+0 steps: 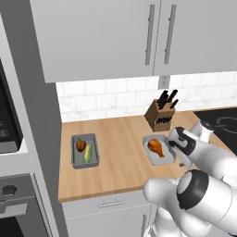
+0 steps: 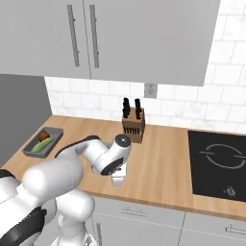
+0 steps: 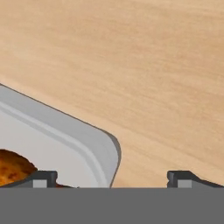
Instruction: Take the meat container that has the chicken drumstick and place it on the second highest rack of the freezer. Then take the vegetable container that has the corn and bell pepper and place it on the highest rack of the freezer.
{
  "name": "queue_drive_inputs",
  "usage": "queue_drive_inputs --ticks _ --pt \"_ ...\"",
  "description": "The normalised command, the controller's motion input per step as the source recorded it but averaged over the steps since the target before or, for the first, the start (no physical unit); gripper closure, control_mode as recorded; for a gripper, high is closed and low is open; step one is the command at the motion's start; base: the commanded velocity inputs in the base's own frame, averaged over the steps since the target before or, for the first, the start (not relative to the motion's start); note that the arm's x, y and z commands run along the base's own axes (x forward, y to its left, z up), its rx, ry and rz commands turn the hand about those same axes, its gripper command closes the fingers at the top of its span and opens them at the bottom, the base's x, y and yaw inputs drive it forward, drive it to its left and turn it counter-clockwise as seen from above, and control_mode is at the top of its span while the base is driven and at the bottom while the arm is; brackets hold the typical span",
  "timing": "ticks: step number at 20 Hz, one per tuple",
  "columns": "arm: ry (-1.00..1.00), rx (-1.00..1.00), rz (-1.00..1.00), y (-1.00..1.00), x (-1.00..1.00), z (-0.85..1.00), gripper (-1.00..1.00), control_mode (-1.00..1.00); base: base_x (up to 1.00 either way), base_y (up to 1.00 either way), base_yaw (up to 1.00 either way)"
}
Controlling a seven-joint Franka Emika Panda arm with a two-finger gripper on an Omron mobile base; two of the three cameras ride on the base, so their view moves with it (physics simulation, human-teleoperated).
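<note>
gripper [image 3: 111,178] open, straddling corner of meat container [image 3: 94,146] lower left; chicken drumstick [image 1: 156,147] inside.

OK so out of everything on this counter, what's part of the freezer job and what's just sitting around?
Job:
- meat tray with drumstick; fingers straddle its corner
- veg tray with corn and pepper
- gripper, open

Just there:
- knife block
- cooktop
- wall oven
- outlet
</note>
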Motion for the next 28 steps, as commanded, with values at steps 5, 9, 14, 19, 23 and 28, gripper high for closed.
queue_drive_inputs --ticks 5,9,14,19,23,28 --pt "0.00 0.00 -0.01 0.00 0.16 -0.02 -1.00 -1.00 0.00 0.00 0.00" --pt "0.00 0.00 -0.05 0.16 0.32 0.00 -1.00 -1.00 0.00 0.00 0.00" --pt "0.03 0.00 -0.03 0.09 0.23 -0.15 -1.00 -1.00 0.00 0.00 0.00" --pt "0.05 0.00 0.00 0.00 0.03 -0.28 -1.00 -1.00 0.00 0.00 0.00" --pt "0.10 0.00 0.00 0.00 0.00 -0.48 -1.00 -1.00 0.00 0.00 0.00" --pt "0.07 -0.01 0.00 0.22 -0.02 -0.55 1.00 -1.00 0.00 0.00 0.00"
